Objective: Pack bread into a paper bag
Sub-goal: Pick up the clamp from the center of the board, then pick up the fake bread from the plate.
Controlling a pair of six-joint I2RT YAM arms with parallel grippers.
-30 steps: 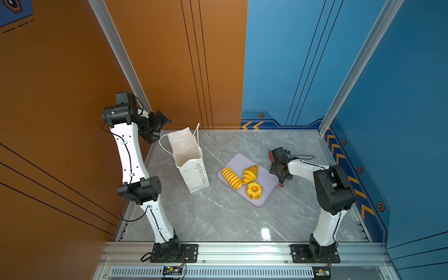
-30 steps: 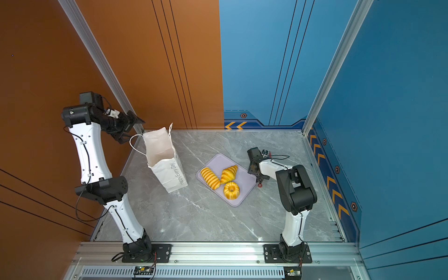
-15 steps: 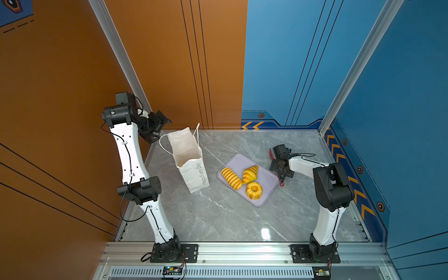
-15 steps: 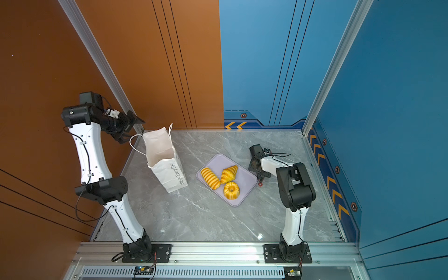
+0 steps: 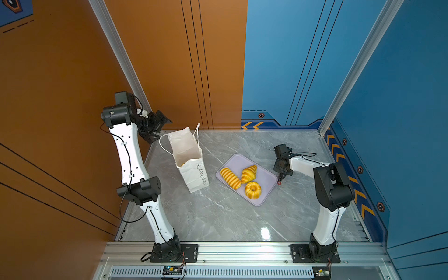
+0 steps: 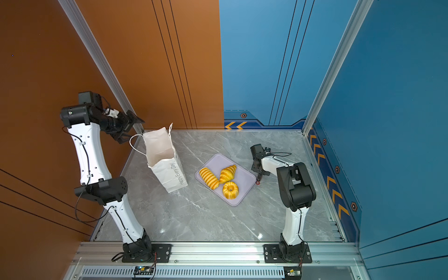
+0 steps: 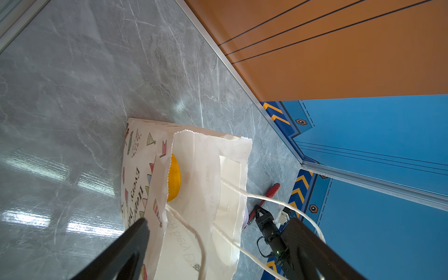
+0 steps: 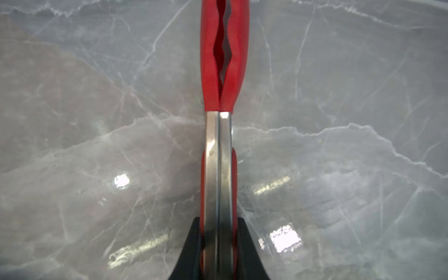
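We see the right end effector (image 8: 218,226) pressed together on a pair of tongs (image 8: 218,150). Its black fingers (image 8: 191,242) clamp the steel arms, and the red tips meet with only a wavy slit between them. In both top views the tips point to the back, hidden by the gripper, and the red ring at the handle end shows just beside the right corner of the lilac tray (image 5: 266,178); the tongs seem to touch the stone, though we cannot be sure from up there.

The left end effector (image 5: 158,129) hangs high at the far left corner with its jaws spread wide, pinching nothing. The bag's cord handles (image 7: 271,201) run between its fingers (image 7: 135,237) in the wrist view; whether it brushes them we cannot tell.

The paper bag (image 5: 194,172) stands upright and open, left of the tray, with one yellow pastry (image 7: 174,179) inside. Three more lie on the tray: a ridged loaf (image 5: 230,178), a croissant (image 5: 248,173) and a ring cake (image 5: 252,190), all close together.

The worktop is glossy grey marble. An orange wall (image 5: 169,60) and a blue wall (image 5: 291,60) close the cell, and both arms are bolted to an aluminium rail (image 5: 242,249) along the front.
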